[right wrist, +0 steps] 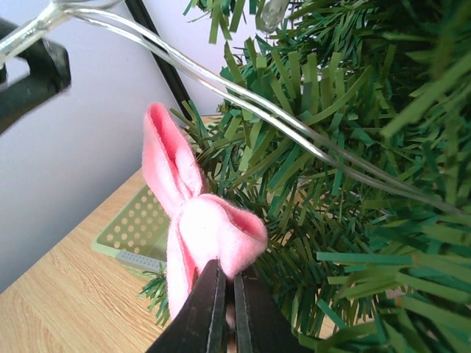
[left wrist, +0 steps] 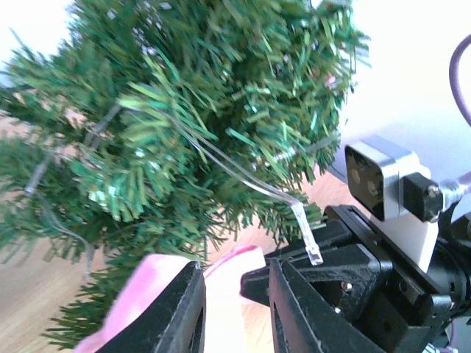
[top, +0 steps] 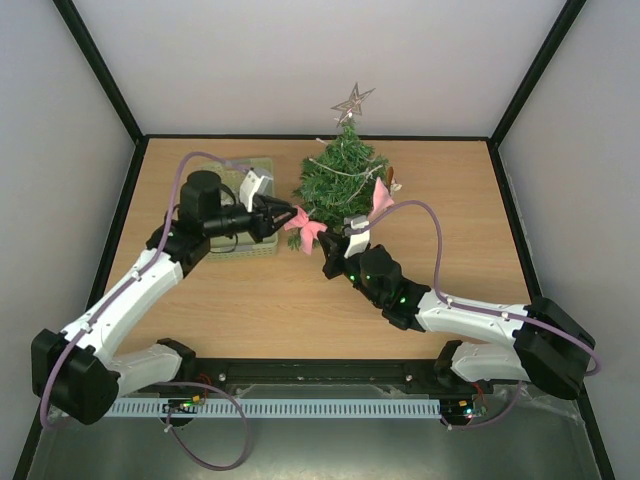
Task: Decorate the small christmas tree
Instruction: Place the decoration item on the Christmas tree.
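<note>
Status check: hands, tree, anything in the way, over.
Right hand shut on pink fabric bow at small green christmas tree. Left hand straddles same bow, grip unclear. Clear light wire crosses close.

The bushy dark green small christmas tree (top: 340, 182) stands upright, a silver star (top: 352, 102) on top.

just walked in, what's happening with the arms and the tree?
The right gripper is shut on a pink bow, low on the small christmas tree. The left gripper is at the same bow, jaws apart with fabric between them; whether it grips is unclear. A star and a second bow are already on the tree.
</note>
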`<state>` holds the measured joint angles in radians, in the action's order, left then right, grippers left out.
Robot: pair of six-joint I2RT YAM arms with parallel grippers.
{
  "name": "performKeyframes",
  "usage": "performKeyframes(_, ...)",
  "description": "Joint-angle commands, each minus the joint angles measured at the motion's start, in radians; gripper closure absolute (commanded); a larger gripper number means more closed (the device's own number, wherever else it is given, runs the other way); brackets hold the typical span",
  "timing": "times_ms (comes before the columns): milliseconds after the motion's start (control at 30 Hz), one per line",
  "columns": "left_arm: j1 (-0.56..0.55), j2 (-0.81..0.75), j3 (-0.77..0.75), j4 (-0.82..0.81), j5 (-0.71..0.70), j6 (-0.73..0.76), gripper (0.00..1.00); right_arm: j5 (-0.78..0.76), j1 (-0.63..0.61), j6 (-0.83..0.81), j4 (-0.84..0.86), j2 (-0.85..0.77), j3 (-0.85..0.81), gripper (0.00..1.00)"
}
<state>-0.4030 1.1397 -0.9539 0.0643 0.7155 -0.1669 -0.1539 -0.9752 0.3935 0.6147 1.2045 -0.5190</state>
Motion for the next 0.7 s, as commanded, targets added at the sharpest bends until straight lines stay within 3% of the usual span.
performKeyframes(0,-0.066,0.013,0.047,-0.068,-0.057,-0.068,0.75,-0.021,0.003,0.015,0.024,0.011,-0.017,0.98)
performKeyframes(667,-0.089,0.127,0.102,-0.157,-0.159,-0.049,0.78,-0.026,0.004,0.000,0.040,0.030,-0.022,0.97)
